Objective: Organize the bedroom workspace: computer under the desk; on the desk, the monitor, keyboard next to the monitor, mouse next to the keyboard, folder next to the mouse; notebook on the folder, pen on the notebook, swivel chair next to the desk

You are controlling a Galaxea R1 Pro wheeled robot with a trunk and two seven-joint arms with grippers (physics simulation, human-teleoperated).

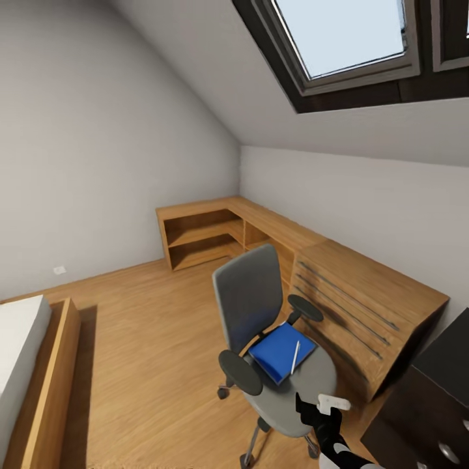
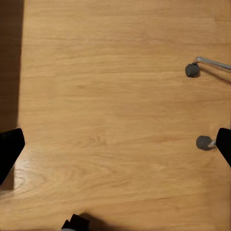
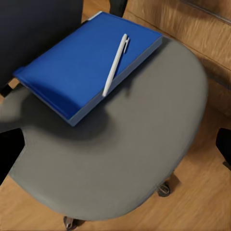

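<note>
The grey swivel chair (image 1: 251, 296) stands mid-room on the wooden floor, its seat (image 3: 144, 154) turned toward me. On the seat lies the blue folder (image 1: 280, 352) (image 3: 77, 67), and the white pen (image 1: 295, 356) (image 3: 115, 62) rests across the top of it. My right gripper (image 1: 319, 410) (image 3: 115, 149) hovers open just in front of the seat, short of the folder. My left gripper (image 2: 115, 147) hangs open over bare floor near the chair's casters (image 2: 192, 70). A corner of the black desk (image 1: 433, 384) is at the lower right. Computer, monitor, keyboard, mouse and notebook are out of view.
A light wooden drawer unit (image 1: 365, 306) stands close behind the chair on the right, joined to low wooden shelving (image 1: 202, 238) along the far wall. A bed with a wooden frame (image 1: 39, 371) lies at the left. Open floor (image 1: 150, 339) lies between bed and chair.
</note>
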